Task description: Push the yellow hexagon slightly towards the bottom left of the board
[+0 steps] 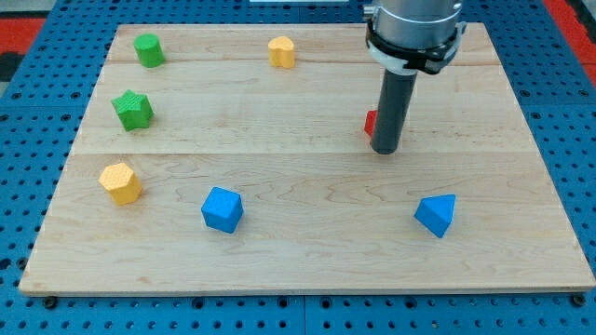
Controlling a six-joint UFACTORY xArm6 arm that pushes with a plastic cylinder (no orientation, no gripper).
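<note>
The yellow hexagon (120, 182) lies near the left edge of the wooden board (307, 251), below the green star (132, 110). My tip (385, 149) rests on the board right of centre, far to the right of the hexagon. The rod hides most of a red block (371, 122) just behind it at the left. A second yellow block (281, 51), heart-like in shape, sits near the top edge.
A green cylinder (148, 49) is at the top left. A blue cube (223, 208) lies right of the hexagon toward the bottom. A blue triangle-shaped block (437, 214) is at the lower right. Blue pegboard surrounds the board.
</note>
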